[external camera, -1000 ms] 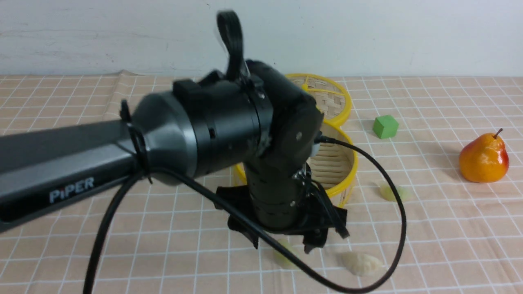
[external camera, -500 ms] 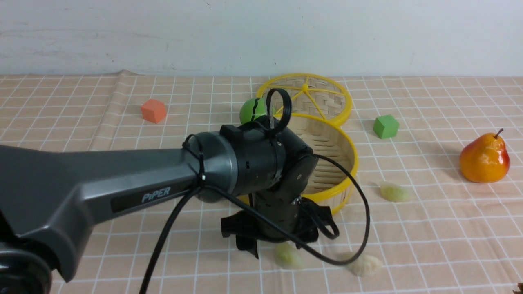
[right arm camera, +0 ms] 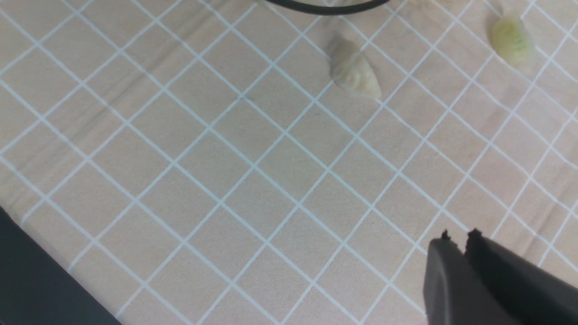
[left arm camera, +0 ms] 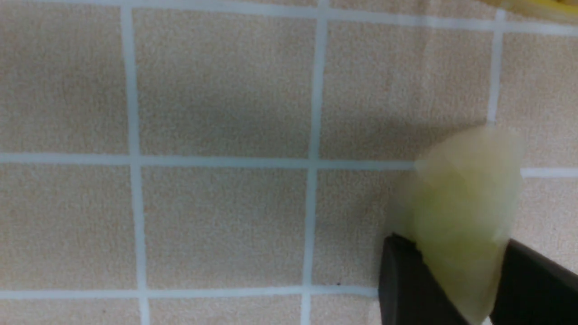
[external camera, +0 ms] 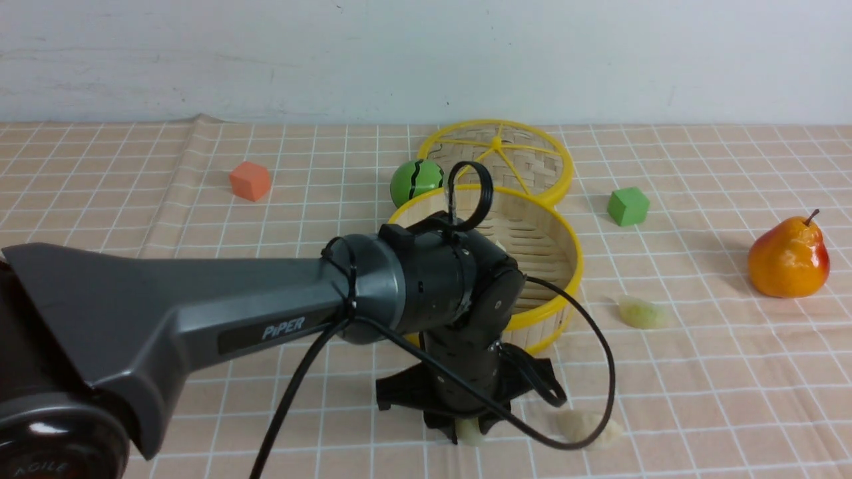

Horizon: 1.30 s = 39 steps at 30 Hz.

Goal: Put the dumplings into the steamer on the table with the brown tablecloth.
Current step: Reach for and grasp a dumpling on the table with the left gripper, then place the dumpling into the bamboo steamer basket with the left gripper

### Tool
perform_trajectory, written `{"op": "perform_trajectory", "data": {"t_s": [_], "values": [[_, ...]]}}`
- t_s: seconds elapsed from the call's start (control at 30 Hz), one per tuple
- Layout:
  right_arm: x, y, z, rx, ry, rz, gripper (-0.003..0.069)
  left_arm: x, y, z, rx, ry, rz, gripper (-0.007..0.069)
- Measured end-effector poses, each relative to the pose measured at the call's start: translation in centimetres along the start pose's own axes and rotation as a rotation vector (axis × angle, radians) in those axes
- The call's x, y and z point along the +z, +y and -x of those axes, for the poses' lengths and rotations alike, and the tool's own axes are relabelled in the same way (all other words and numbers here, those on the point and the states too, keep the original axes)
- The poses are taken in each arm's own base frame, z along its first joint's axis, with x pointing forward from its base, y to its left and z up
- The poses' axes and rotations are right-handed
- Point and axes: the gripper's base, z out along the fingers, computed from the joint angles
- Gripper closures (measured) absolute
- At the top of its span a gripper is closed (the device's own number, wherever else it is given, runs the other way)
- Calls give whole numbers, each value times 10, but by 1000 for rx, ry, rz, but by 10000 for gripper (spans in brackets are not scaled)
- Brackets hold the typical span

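Four dumplings in view, three outside the steamer [external camera: 578,266] and one inside it, mostly hidden by the left arm

First, the clamped green dumpling [left arm camera: 460,203]: pinched from both sides between the two black fingers [left arm camera: 402,284] of the left pincer [left arm camera: 451,241], low against the brown tablecloth [external camera: 200,166], just in front of the steamer

Second, the cream dumpling [external camera: 589,427]: lying loose on the cloth, just to the right of the left pincer, under a loop of black cable [external camera: 599,372]

Third, the loose green dumpling [external camera: 642,313]: flat on the cloth, near the steamer's right side, apart from the others

Right pincer [right arm camera: 457,235]: tips drawn nearly together, nothing between them, hanging above bare cloth, well apart from the cream dumpling

One steamer, near the middle of the worktop hidden under the cloth, front rim partly covered by the left arm [external camera: 200,319]; much of the slatted floor out of sight

One flat woven disc [external camera: 532,166] with yellow spokes, just behind the steamer

One striped green ball [external camera: 417,182] beside the steamer's back left rim

Two cubes: one orange cube [external camera: 251,181] far to the left, one green cube [external camera: 628,205] to the right of the disc

One pear [external camera: 789,258], upright, far right
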Motion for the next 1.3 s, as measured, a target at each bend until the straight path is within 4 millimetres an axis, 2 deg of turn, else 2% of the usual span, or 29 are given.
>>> {"op": "perform_trajectory", "data": {"t_s": [0.17, 0.27, 0.3, 0.33, 0.43, 0.53, 0.57, 0.67, 0.7, 0.77, 0.8, 0.9, 1.03, 1.13, 1.17, 1.27, 1.3], "values": [[0, 0, 0, 2, 0, 1, 585, -13, 0, 5, 118, -23, 26, 407], [0, 0, 0, 3, -1, 1, 582, -44, -7, 14, 210, -54, 11, 407], [0, 0, 0, 3, -1, 1, 582, -58, -10, 18, 239, -78, -3, 407], [0, 0, 0, 3, -1, 1, 582, -80, -17, 28, 274, -133, -29, 407], [0, 0, 0, 3, -4, 1, 583, -107, -24, 46, 305, -224, -65, 408], [0, 0, 0, 13, -5, 1, 585, -121, -23, 71, 288, -279, -91, 408], [0, 0, 1, 18, -6, 1, 585, -121, -16, 95, 255, -292, -98, 409], [0, 0, 1, 33, -6, 1, 585, -103, -3, 127, 211, -265, -92, 409], [0, 0, 1, 47, -5, 1, 585, -85, 3, 138, 210, -242, -73, 409], [0, 0, 0, 73, -4, -3, 585, -63, 8, 149, 210, -220, -50, 409], [0, 0, 0, 77, -4, -3, 585, -63, 8, 149, 210, -220, -50, 409], [0, -2, 0, 148, -2, -20, 585, -28, 9, 158, 230, -209, -4, 409], [6, -2, 2, 180, 26, -23, 585, -10, 10, 161, 252, -222, 23, 409], [12, -3, 5, 182, 57, -22, 585, -7, 10, 162, 256, -229, 27, 383], [20, -3, 8, 180, 91, -24, 585, -10, 9, 163, 256, -235, 25, 319], [36, -5, 12, 163, 160, -41, 585, -20, 10, 163, 248, -239, 18, 221], [36, -5, 12, 163, 160, -41, 585, -20, 10, 163, 247, -236, 18, 221]]}}
